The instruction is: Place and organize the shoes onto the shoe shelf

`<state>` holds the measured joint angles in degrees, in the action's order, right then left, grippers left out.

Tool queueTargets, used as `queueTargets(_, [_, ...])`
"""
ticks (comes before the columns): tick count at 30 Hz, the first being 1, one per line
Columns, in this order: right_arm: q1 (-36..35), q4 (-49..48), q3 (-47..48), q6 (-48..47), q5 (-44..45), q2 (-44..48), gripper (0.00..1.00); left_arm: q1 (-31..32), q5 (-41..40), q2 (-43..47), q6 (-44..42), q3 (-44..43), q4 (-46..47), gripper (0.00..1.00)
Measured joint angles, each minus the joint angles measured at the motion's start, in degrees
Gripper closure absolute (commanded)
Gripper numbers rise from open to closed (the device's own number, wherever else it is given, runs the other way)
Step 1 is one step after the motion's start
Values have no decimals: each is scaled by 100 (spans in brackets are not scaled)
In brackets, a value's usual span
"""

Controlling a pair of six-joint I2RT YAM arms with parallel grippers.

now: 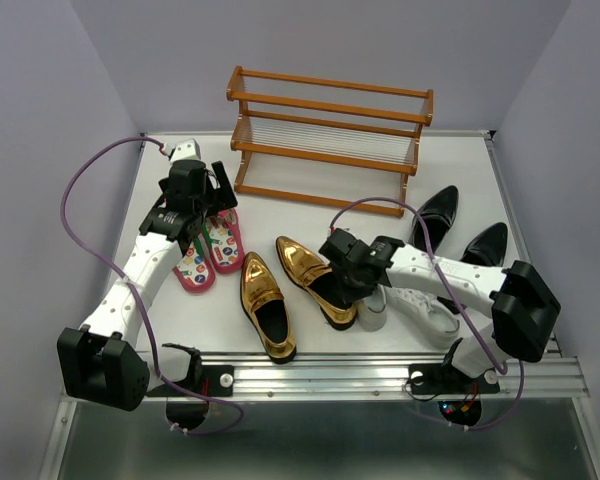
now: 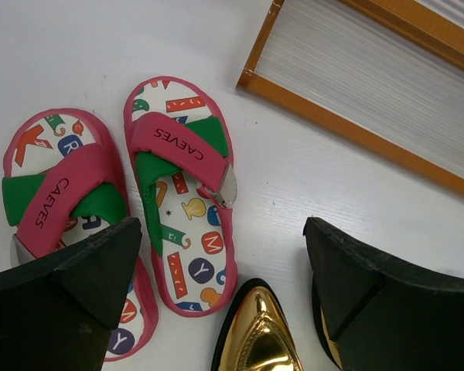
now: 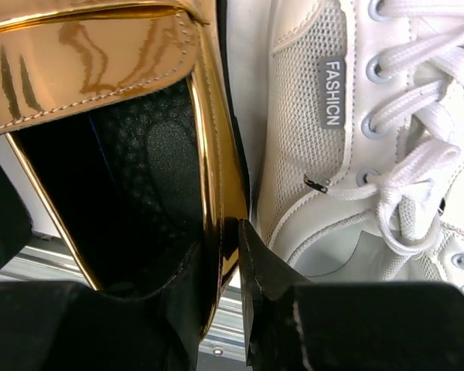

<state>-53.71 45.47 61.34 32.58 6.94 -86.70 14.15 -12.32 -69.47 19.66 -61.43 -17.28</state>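
The shoe shelf stands empty at the back centre. Two pink flip-flops lie on the table at the left; my left gripper hovers over them, open and empty. In the left wrist view its jaws stand wide apart above the right flip-flop, with a gold loafer toe below. Two gold loafers lie in the middle. My right gripper is shut on the side wall of the right loafer, one finger inside it, right beside a white sneaker.
White sneakers lie at the right front, under my right arm. Two black boots lie behind them at the right. The shelf's lower rail is close beyond the flip-flops. The table's metal front edge runs just behind the loafers' heels.
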Motion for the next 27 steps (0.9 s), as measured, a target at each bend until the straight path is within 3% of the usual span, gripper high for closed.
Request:
queueTargets(3, [-70, 20, 70, -48, 68, -116, 81, 0, -7, 13, 2, 2, -28, 1])
queueTargets(5, [-107, 81, 122, -85, 160, -199, 98, 0, -11, 37, 2, 2, -35, 1])
queueTargets(15, [-212, 232, 297, 136, 546, -249, 99, 0, -13, 85, 0, 2, -37, 1])
queueTargets(27, [-92, 142, 1917, 164, 879, -348, 99, 0, -17, 177, -2, 2, -59, 1])
